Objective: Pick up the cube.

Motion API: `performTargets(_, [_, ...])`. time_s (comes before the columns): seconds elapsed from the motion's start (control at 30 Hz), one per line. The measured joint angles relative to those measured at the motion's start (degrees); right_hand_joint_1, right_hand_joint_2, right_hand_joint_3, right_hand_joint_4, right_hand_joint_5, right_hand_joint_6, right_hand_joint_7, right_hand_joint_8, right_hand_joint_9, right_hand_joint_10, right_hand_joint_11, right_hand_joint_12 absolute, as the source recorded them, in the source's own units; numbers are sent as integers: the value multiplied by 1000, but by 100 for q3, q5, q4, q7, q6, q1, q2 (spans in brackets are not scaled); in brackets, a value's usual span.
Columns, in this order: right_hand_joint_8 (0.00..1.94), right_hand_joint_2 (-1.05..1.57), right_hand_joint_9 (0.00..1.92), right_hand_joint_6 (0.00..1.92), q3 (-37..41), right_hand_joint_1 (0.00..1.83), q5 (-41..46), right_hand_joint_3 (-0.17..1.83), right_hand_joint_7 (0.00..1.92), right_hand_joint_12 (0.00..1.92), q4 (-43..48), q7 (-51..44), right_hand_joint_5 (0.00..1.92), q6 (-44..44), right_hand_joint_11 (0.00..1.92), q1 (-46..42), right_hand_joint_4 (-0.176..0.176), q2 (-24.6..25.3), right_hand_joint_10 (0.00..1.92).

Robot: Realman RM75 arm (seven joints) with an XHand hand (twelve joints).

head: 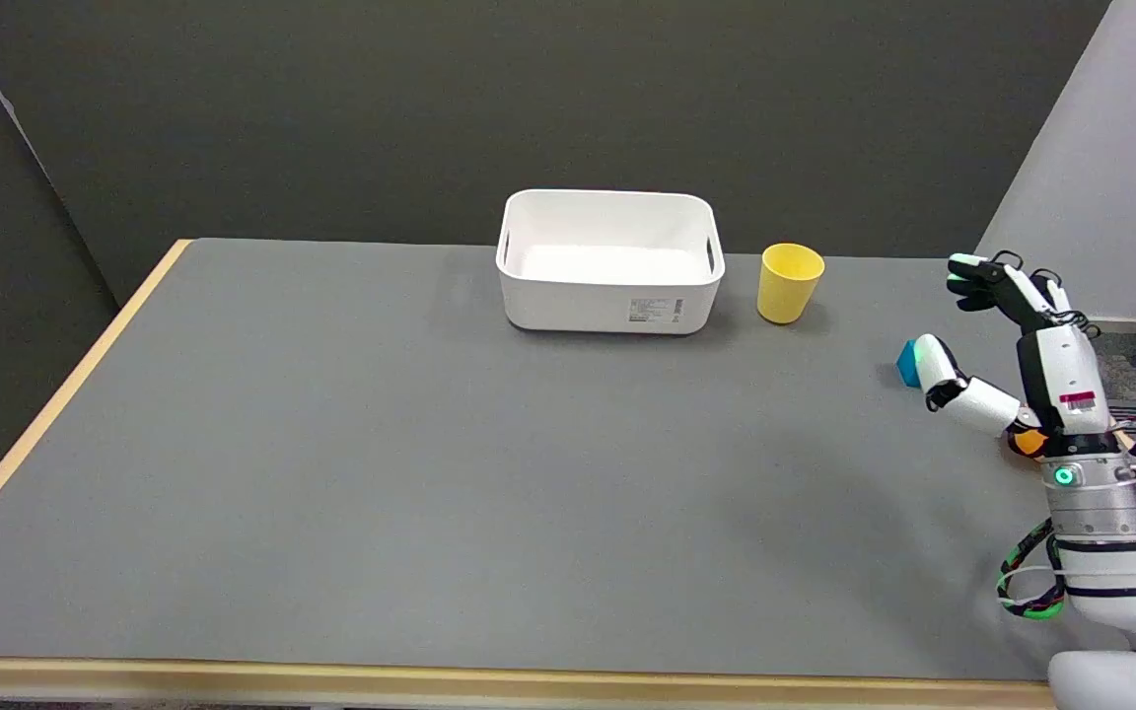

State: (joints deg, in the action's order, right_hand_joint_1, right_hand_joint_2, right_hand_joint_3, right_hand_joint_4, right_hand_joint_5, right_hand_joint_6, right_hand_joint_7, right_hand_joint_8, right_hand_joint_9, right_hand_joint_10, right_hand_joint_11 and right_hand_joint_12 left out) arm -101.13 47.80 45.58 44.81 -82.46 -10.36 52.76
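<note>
Robot lab or test bench. Grey table (381,473) with pale wood edging fills the frame. Plain dark partition panels (430,99) across the top.

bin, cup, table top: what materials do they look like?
White bin: likely moulded plastic, smooth with a slight sheen, rounded corners, cut-out handles.
Yellow cup: probably plastic, matte, uniform colour.
Table: matte grey surface, maybe laminate or a mat, with light wood-look edging.
</note>
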Motion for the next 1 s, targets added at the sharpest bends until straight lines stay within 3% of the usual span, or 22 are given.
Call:
performTargets(0.63, [653,645,451,630,148,630,-141,897,525,1309,47,-276,345,415,105,-119,19,-172,1118])
performTargets(1.0, [576,621,350,587,735,626,-252,887,442,1283,89,-654,320,1348,76,-562,5,-543,995])
